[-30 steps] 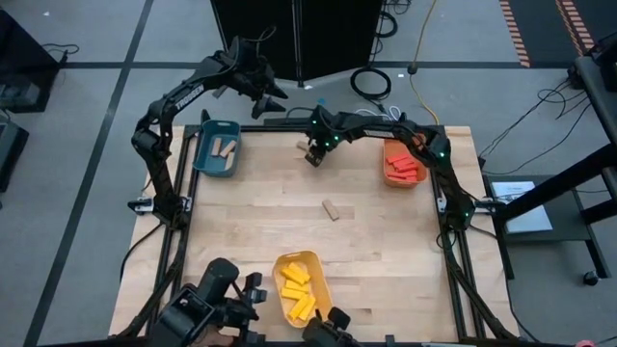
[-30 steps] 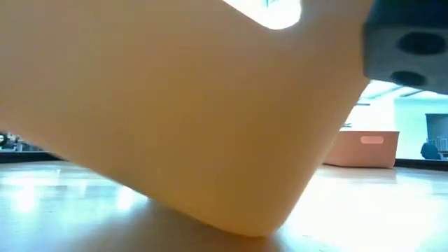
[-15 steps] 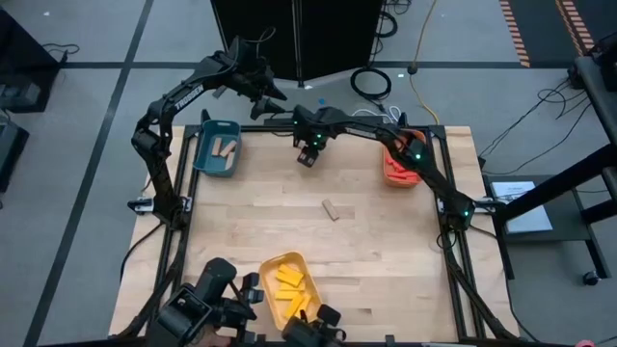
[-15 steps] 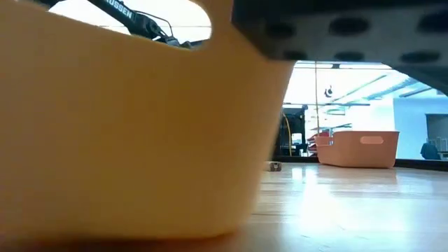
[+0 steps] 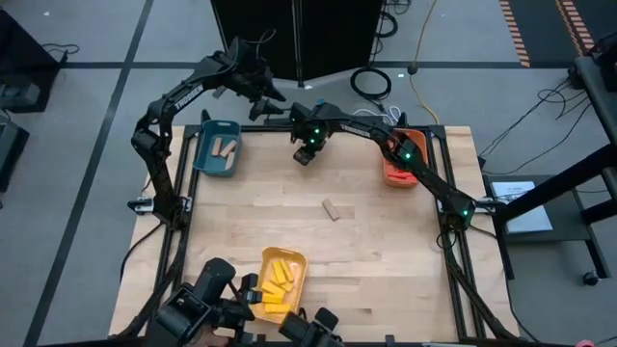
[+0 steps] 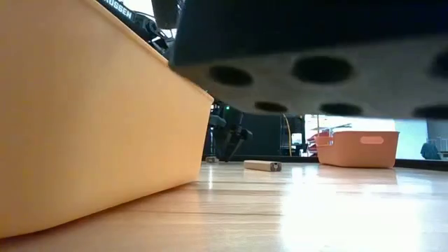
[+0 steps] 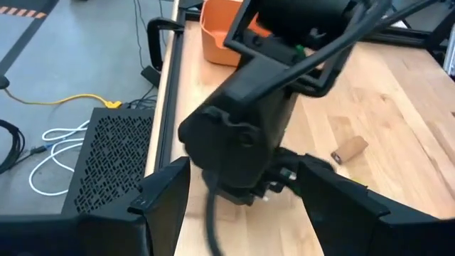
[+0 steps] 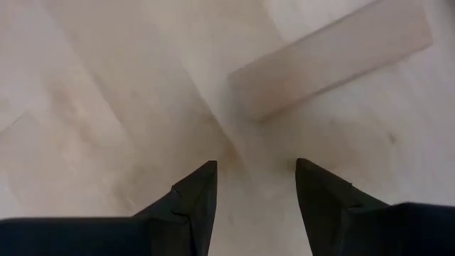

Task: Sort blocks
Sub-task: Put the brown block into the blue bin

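Reading "TROSSEN" on left arm (image 5: 183, 93); both fingers (image 8: 195, 195) parted, empty, near far table edge

one tan block (image 5: 332, 209) lies flat mid-table. a second tan block (image 8: 330, 67) lies flat near the far edge. other blocks fill the trays.

In the low view the yellow tray (image 6: 91, 126) runs off the picture's left and top edges, hiding the table's left. A blurred dark perforated part (image 6: 315, 49) blocks the top; what it is cannot be told.
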Tool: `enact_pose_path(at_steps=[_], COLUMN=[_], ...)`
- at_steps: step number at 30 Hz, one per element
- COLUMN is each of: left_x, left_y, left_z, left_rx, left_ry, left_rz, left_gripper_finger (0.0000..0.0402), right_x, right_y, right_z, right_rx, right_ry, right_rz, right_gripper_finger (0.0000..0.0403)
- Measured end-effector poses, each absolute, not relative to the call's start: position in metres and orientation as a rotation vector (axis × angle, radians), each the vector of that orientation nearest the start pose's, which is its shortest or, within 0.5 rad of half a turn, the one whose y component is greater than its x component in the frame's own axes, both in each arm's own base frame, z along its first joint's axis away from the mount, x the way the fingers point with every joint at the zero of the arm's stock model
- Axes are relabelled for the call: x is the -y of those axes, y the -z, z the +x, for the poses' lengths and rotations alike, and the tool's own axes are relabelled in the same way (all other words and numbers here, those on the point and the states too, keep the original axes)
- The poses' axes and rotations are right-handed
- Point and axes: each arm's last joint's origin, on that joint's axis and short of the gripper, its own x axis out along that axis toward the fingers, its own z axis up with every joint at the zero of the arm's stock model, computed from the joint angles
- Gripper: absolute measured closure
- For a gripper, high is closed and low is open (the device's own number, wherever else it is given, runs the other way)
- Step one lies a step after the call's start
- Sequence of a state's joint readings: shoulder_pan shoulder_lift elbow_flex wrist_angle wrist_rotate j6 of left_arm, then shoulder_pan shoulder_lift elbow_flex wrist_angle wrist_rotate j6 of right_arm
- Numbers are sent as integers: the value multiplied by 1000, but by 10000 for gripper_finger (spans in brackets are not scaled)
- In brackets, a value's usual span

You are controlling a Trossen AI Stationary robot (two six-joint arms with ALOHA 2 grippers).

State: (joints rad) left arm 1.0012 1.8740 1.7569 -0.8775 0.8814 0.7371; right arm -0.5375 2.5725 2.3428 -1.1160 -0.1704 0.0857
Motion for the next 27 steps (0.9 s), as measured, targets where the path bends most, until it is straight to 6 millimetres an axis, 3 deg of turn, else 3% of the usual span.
enact_pose_path(at_steps=[6,9,12,18,27], left_x=[-323,-328,-332,-335,-334], left_y=[-311,-311,-311,-311,-312], left_z=[223,216,210,206,208], left_rx=[-602,-601,-603,-606,-607], left_ry=[101,72,44,25,26], left_rz=[-112,-141,-161,-171,-162], left_gripper_finger=[146,146,146,146,146], right_x=[255,258,265,265,274], right_y=[-160,-181,-192,-191,-174], right_z=[444,446,452,458,449], right_rx=[-1289,-1197,-1062,-952,-981], right_ry=[338,371,518,753,855], right_rz=[490,458,492,670,844], right_gripper_finger=[261,261,261,261,261])
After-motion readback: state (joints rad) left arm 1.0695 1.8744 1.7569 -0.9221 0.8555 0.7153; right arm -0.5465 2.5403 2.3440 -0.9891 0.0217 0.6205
